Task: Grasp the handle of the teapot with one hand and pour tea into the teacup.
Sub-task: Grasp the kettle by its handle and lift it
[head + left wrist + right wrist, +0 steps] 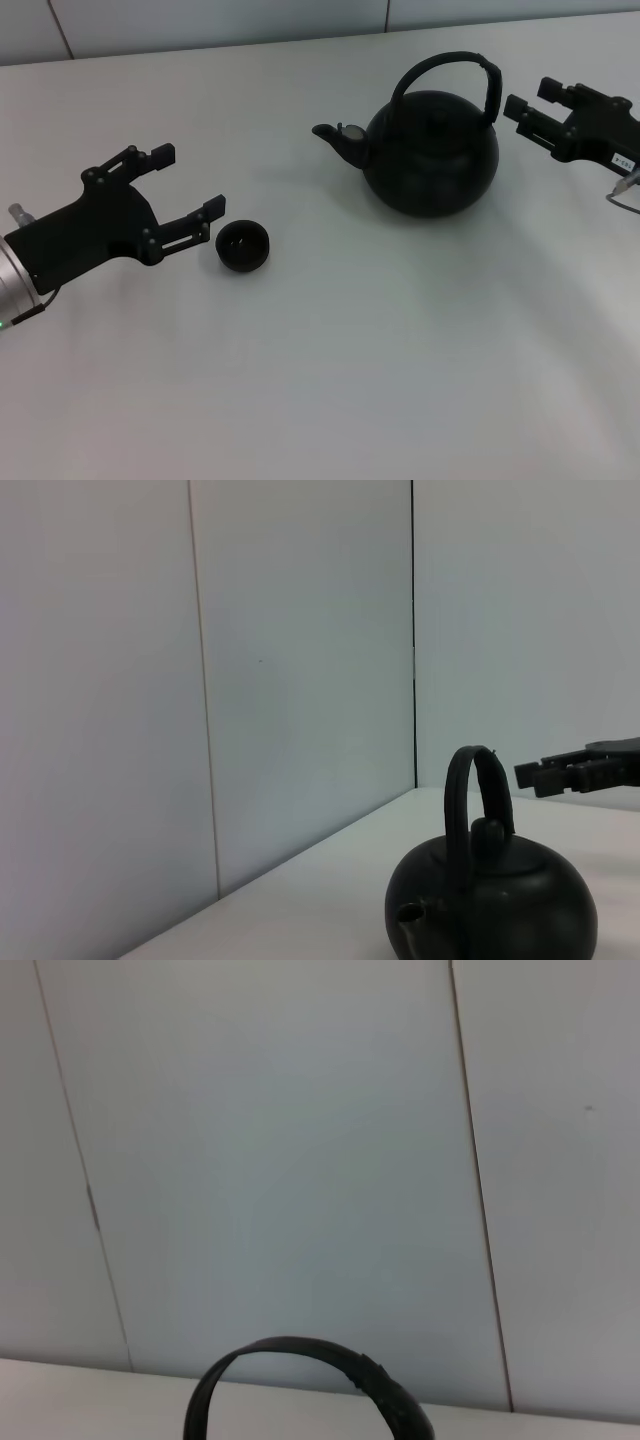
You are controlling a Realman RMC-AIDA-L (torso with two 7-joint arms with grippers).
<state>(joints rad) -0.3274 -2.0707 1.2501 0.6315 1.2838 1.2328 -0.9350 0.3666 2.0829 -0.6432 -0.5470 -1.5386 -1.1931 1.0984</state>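
1. We see a plain white table (330, 380) with pale wall panels (300, 660) rising behind its far edge.
2. The teapot (432, 152) stands upright on the table toward our right, its short spout (335, 138) aimed to our left and its flat lid in place.
3. Its handle (450, 72) arches over the lid; the thicker wrapped part runs down the right side of the arch.
4. The teacup (243, 246) sits on the table well apart from the teapot, out to the left of the spout and nearer to us. We cannot tell whether it holds any tea.
5. Our left gripper (190, 184) hangs over the table just left of the teacup. Its two fingers are spread wide with nothing between them, and the nearer fingertip (214, 208) is well above the cup's rim, a little to its left.
6. Our right gripper (532, 100) hangs just to the right of the handle's wrapped side, fingers parted and pointing at it, holding nothing.
7. From the left wrist view we see the teapot from its spout end, handle edge-on, with the right gripper beyond it.
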